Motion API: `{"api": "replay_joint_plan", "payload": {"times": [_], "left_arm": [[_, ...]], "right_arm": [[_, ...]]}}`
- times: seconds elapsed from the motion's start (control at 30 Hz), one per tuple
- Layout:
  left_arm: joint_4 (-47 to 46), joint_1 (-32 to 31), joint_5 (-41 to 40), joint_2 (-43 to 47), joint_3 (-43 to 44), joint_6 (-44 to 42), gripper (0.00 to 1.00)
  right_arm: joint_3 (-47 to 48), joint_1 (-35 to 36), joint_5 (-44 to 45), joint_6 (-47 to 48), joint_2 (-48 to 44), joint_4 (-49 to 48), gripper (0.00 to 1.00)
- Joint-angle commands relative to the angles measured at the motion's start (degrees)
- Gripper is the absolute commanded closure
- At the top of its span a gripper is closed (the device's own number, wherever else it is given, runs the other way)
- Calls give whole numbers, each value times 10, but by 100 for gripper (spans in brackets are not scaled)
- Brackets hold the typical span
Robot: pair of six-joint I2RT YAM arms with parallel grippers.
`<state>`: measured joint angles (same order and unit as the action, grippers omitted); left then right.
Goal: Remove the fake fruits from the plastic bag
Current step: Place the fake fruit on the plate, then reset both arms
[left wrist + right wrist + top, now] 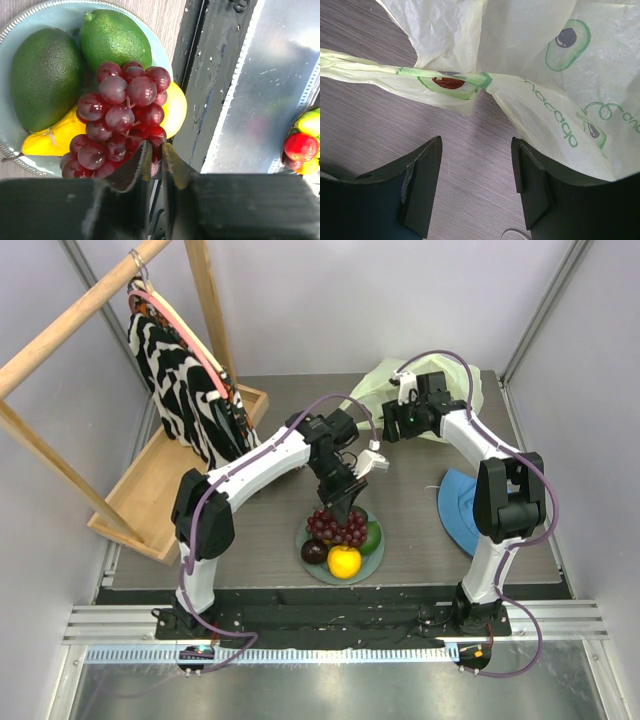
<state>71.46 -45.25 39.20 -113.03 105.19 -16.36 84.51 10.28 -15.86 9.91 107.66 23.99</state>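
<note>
A pale blue plate (372,562) near the table's front holds a yellow-orange fruit (344,561), a green round fruit (371,536) and a dark purple one (314,551). My left gripper (343,508) reaches down over the plate, shut on the lower end of the dark-red grape bunch (338,527). In the left wrist view the grape bunch (120,112) lies across the green fruits (114,39) on the plate (164,52), pinched by my gripper (156,156). My right gripper (393,427) is open and empty beside the flat yellow-green plastic bag (435,390). The bag (545,60) lies just beyond my right gripper (476,172).
A blue cloth hat (458,508) lies at the right, by the right arm. A wooden rack (150,490) with a zebra-striped garment (180,390) stands at the left. The black front rail (210,85) runs close in front of the plate. A bag handle loop (380,70) stretches left.
</note>
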Motion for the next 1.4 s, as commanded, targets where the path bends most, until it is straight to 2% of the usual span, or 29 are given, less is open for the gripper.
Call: {"api": "replay_joint_plan", "payload": {"times": [0.0, 0.07, 0.23, 0.27, 0.3, 0.4, 0.6, 0.7, 0.8, 0.87, 0.93, 0.97, 1.03, 1.17, 1.23, 1.37], "left_arm": [[-20, 0, 25, -3, -1, 15, 73], [-15, 0, 21, -3, 5, 14, 67], [-4, 0, 11, 0, 25, 2, 39], [-5, 0, 6, 2, 27, 0, 11], [-12, 0, -3, 4, 26, 2, 1], [-32, 0, 8, 11, 27, 6, 0], [5, 4, -6, 12, 85, -25, 0], [22, 17, -20, 16, 140, -36, 0], [-13, 32, -85, 36, 165, -13, 0], [-39, 46, -151, 51, 150, -2, 0], [-76, 57, -204, 76, 135, 20, 0], [-97, 59, -267, 84, 118, 29, 0], [-103, 61, -303, 105, 110, 32, 0], [-95, 62, -305, 155, 79, 3, 0], [-97, 64, -296, 198, 33, -2, 0], [-96, 93, -289, 263, -73, 4, 0]], "right_arm": [[5, 0, -3, 5, -5, -17, 35], [4, 1, -3, 5, -5, -16, 35], [4, 1, -4, 5, -6, -16, 35], [5, 0, -3, 5, -6, -15, 35], [5, 1, -4, 5, -5, -14, 35], [7, 1, -11, 6, 0, -9, 35], [24, 2, -15, 8, 4, 4, 35], [44, 2, -13, 20, -7, 34, 29], [62, 1, 8, 48, -36, 73, 20], [56, 1, 29, 74, -59, 96, 16], [57, 2, 46, 85, -84, 120, 1], [63, 1, 69, 81, -90, 130, 0], [74, 0, 83, 73, -109, 153, 0], [46, 0, 71, 31, -162, 160, 0], [21, 1, 73, -1, -186, 161, 0], [-21, 1, 89, -6, -209, 171, 0]]}}
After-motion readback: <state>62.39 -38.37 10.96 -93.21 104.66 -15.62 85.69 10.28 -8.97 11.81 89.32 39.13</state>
